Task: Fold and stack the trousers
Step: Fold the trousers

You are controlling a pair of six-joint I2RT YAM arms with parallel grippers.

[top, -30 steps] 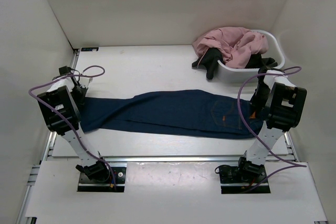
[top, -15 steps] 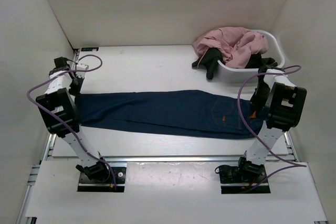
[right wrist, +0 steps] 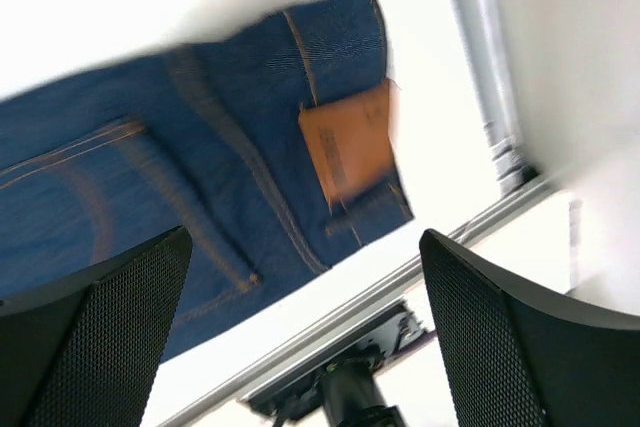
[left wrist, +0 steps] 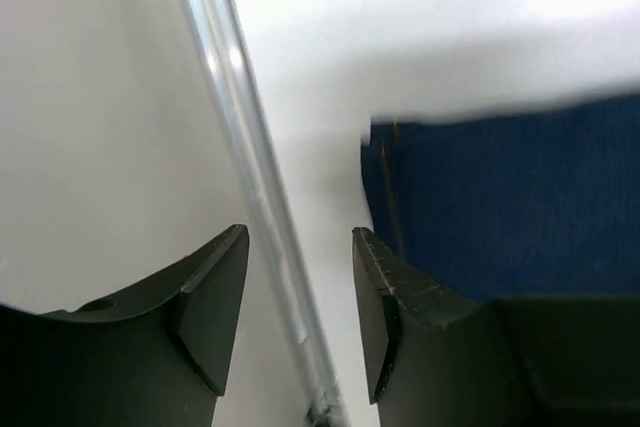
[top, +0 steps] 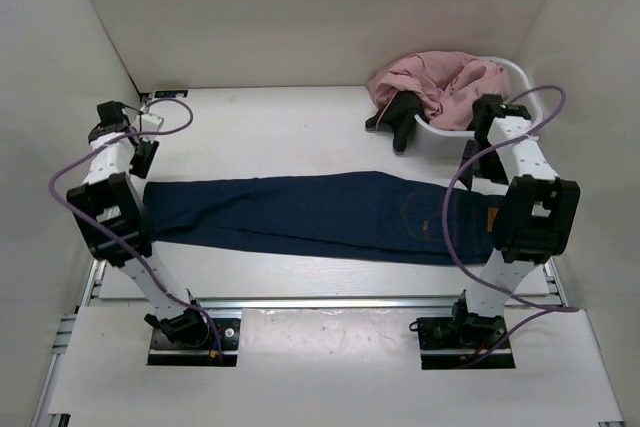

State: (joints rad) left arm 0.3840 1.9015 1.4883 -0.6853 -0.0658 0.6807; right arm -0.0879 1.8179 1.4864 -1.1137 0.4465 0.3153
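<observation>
The trousers (top: 310, 212) are dark navy jeans, lying flat and stretched out across the table, waist to the right. My left gripper (top: 143, 155) hovers just past the leg end, at the table's left edge. In the left wrist view it (left wrist: 300, 237) is open and holds nothing, with the hem (left wrist: 490, 197) off to its right. My right gripper (top: 482, 162) is raised above the waist end. Seen from the right wrist, it (right wrist: 305, 237) is wide open and empty over the tan patch (right wrist: 345, 147) and the trousers (right wrist: 190, 147).
A white basket (top: 530, 87) stands at the back right with a pink garment (top: 440, 82) heaped in it and a black garment (top: 400, 117) hanging over its rim. Metal rails (left wrist: 240, 147) (right wrist: 480, 77) border the table, with enclosure walls close on both sides.
Both grippers have opened and let go of the trousers, which now lie straighter and flatter. The left gripper has pulled back past the hem; the right arm has risen toward the back.
</observation>
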